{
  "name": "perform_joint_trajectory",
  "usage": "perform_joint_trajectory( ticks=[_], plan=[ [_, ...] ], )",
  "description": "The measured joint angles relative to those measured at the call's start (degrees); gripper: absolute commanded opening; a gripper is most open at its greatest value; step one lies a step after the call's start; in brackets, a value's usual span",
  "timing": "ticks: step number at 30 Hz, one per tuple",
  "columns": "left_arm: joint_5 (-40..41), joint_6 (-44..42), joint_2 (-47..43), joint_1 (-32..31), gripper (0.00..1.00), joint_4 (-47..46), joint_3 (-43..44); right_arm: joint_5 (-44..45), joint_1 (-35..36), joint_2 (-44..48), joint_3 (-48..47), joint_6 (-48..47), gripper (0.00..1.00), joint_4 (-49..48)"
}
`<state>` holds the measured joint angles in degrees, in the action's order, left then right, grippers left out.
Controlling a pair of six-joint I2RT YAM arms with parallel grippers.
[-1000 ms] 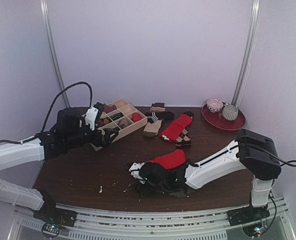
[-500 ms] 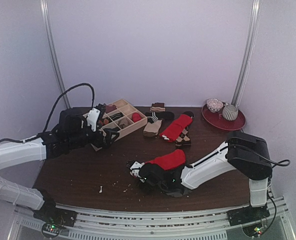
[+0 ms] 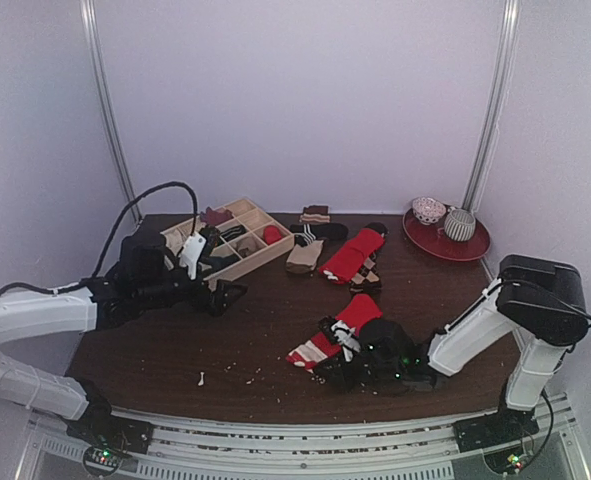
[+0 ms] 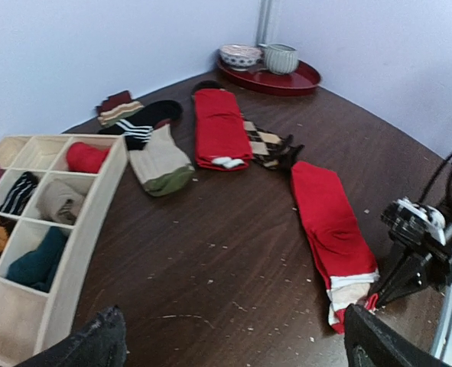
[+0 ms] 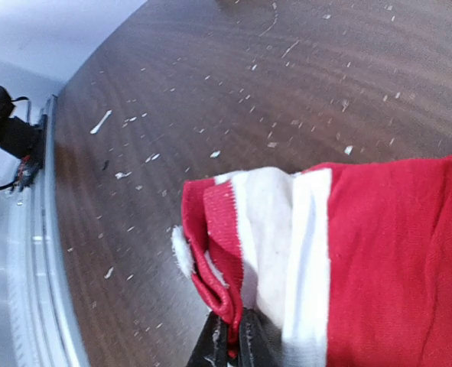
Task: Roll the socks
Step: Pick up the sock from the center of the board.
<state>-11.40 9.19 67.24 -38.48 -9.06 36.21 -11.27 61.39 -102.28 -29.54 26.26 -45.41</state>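
Close to the near edge of the table (image 3: 265,320), right of its middle, the right gripper (image 5: 229,348) is pressed together on the white-striped end of the red sock (image 3: 343,325). From that pinch the sock's long axis runs away toward the far right corner. It lies flat, its cuff a little rumpled. The left gripper (image 4: 233,336) is spread wide, holds nothing and hangs well apart toward the left edge, so the right arm is nearer.

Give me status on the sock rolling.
Done: several socks rolled and in the organizer. In hand: the right gripper is shut on one end of the white-striped red sock, which lies flat near the front edge. The left gripper hangs open by the wooden organizer. Remaining: roll it, then the cream sock, flat beside the organizer.
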Motion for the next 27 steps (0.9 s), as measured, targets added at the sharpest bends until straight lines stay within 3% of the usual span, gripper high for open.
perform_joint_trajectory(
  ticks=[7, 13, 18, 24, 27],
  plan=[
    [-11.7, -4.7, 6.0, -8.3, 0.95, -8.8, -3.5, -18.2, -3.5, -4.1, 11.3, 17.1, 0.04, -23.8],
    [-19.2, -10.6, 13.0, -13.7, 0.93, -11.9, -4.1, -24.4, -7.5, -12.9, 17.2, 34.6, 0.02, -47.4],
    [-21.7, -13.2, 18.6, -17.1, 0.93, -12.3, -2.7, -24.1, -8.7, -15.3, 17.6, 42.6, 0.01, -49.1],
    [-22.3, -14.3, 26.2, -18.3, 0.93, -12.4, 2.2, -22.4, -8.8, -15.6, 17.8, 45.4, 0.01, -49.3],
    [-22.4, -14.6, 28.8, -18.3, 0.87, -12.4, 3.9, -21.7, -8.8, -15.6, 17.9, 45.9, 0.01, -49.3]
  ],
)
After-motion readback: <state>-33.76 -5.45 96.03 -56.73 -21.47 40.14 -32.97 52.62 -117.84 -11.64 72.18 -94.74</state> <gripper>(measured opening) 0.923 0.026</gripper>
